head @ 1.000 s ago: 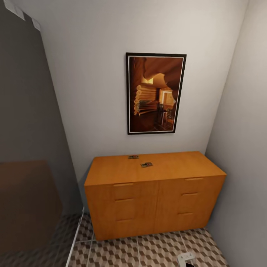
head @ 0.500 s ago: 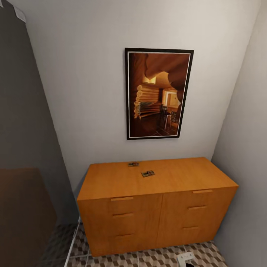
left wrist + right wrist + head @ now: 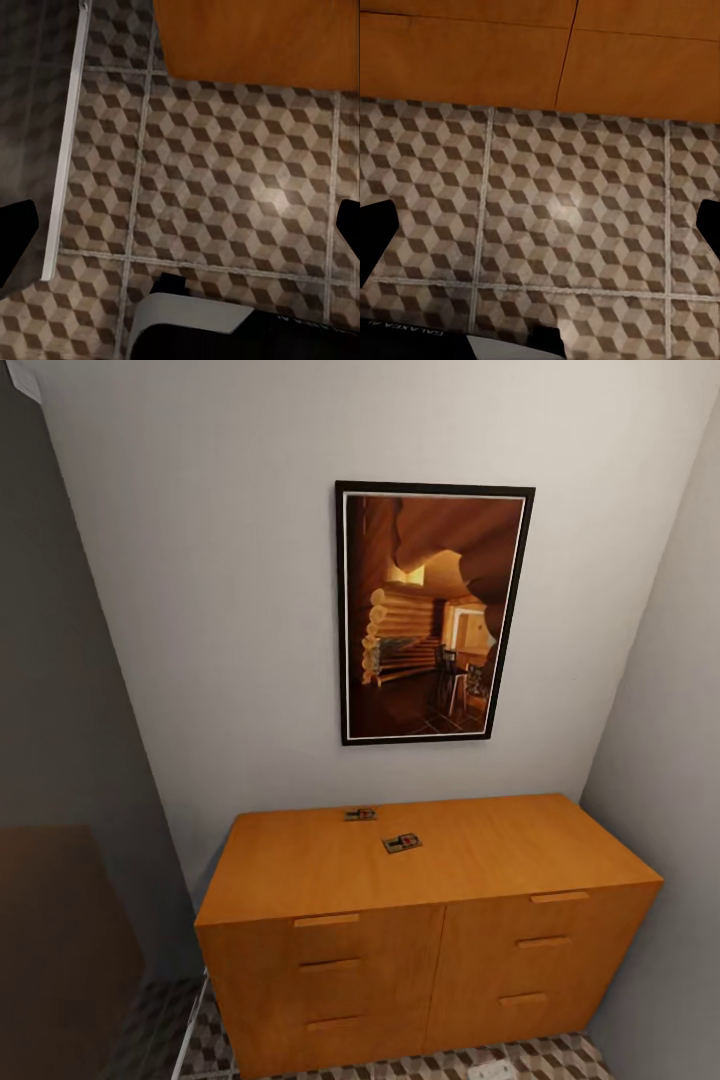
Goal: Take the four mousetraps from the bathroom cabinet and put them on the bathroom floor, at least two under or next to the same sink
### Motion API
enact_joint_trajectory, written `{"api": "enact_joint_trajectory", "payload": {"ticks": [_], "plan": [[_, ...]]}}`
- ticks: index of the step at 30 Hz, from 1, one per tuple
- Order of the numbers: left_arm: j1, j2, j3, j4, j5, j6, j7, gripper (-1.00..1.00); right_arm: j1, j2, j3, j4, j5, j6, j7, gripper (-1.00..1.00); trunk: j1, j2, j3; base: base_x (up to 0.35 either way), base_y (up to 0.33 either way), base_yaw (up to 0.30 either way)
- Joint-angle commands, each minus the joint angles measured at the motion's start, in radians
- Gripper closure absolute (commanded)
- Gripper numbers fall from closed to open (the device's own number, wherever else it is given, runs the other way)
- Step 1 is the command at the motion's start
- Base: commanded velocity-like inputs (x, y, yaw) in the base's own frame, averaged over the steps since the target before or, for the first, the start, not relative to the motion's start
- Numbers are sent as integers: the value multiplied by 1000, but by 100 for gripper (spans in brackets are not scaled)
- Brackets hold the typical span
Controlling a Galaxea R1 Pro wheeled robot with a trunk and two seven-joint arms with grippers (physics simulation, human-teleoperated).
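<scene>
The orange-brown cabinet point(image 3: 420, 920) stands against the white wall, all its drawers closed. Two mousetraps lie on its flat top: one near the back edge point(image 3: 360, 814), the other a little nearer and to the right point(image 3: 401, 843). The cube-patterned bathroom floor point(image 3: 560, 1052) shows in front of it. My left gripper point(image 3: 182, 229) hangs open over the floor tiles point(image 3: 225, 172), with the cabinet's base point(image 3: 255, 37) ahead. My right gripper point(image 3: 542, 225) is open too, over the tiles point(image 3: 577, 180) facing the cabinet's lower front point(image 3: 465, 60). The sink is out of view.
A framed picture point(image 3: 432, 612) hangs above the cabinet. A grey wall point(image 3: 670, 760) closes in on the right. On the left stands a dark glass partition point(image 3: 60, 780), with a white threshold strip point(image 3: 67, 150) at its foot. My own base point(image 3: 195, 319) shows low down.
The whole head view has shifted: the cabinet and picture look larger and less floor shows, so the camera has moved closer. The two mousetraps have not moved on the cabinet top.
</scene>
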Motion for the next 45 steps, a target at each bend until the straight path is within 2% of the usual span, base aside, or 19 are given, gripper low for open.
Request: {"api": "enact_joint_trajectory", "payload": {"ticks": [1,5,11,24,38,45], "plan": [[5,-7,-8,4,6,-6,1,-100,4,6,-5,5,8,-12,-5,-100,0,-1,0,0,0,0],[27,-29,-7,-8,6,-7,0,-100,27,27,-5,1,8,-16,-4,-100,0,-1,0,0,0,0],[61,-45,-6,-17,6,-7,-1,-100,30,30,-5,-3,8,-15,0,-100,0,-1,0,0,0,0],[135,-46,-5,-20,5,-7,0,-100,30,31,-5,-5,10,-13,2,-100,0,-1,0,0,0,0],[136,-44,-10,-30,5,-3,3,-100,30,31,-4,-7,17,-13,1,-100,0,-1,0,0,0,0],[136,-42,-12,-62,1,4,7,-100,30,31,-6,-29,19,-4,-1,-100,0,-1,0,0,0,0]]}}
